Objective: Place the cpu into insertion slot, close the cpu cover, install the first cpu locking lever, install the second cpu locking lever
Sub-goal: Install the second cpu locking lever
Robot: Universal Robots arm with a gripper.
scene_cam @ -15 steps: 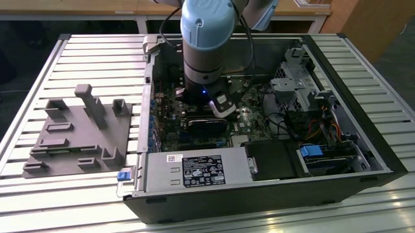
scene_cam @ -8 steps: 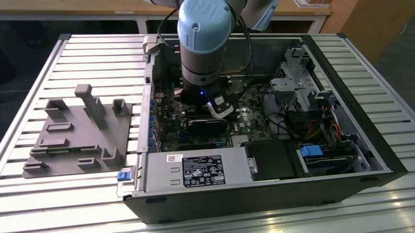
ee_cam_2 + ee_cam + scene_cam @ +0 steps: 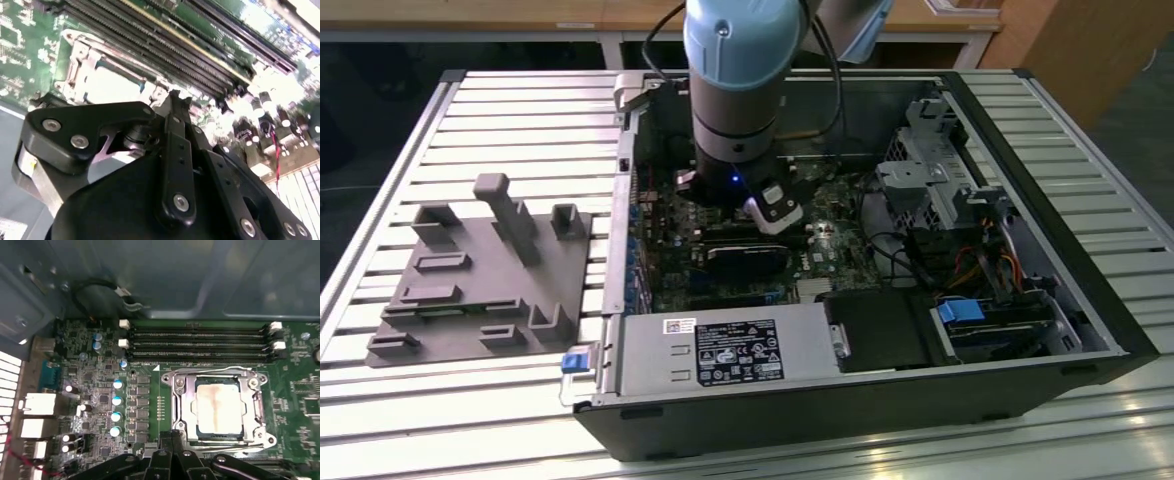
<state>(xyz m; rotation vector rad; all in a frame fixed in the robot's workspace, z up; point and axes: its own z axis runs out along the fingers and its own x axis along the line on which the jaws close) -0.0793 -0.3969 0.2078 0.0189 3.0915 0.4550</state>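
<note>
While the arm reaches down into the open computer case, the work can be read from the exterior view's left across to its right. Well left of the case, on the slatted table, sits a grey fixture block, apart from everything the task concerns. Toward the middle, the gripper hangs low over the motherboard, close above the socket area.

In the first wrist view the cpu lies flat in the insertion slot, its silver-grey top showing through the square cut-out of the cpu cover, which appears to be folded down over it. The gripper's fingertips stand at the near edge of the socket, pressed together and holding nothing visible, so the cpu lies just beyond them, toward the long memory slots. A thin metal rod runs along that near edge beside the fingertips, probably a locking lever; whether it is latched cannot be told. The second wrist view likewise shows the gripper poised at the socket's border.
</note>
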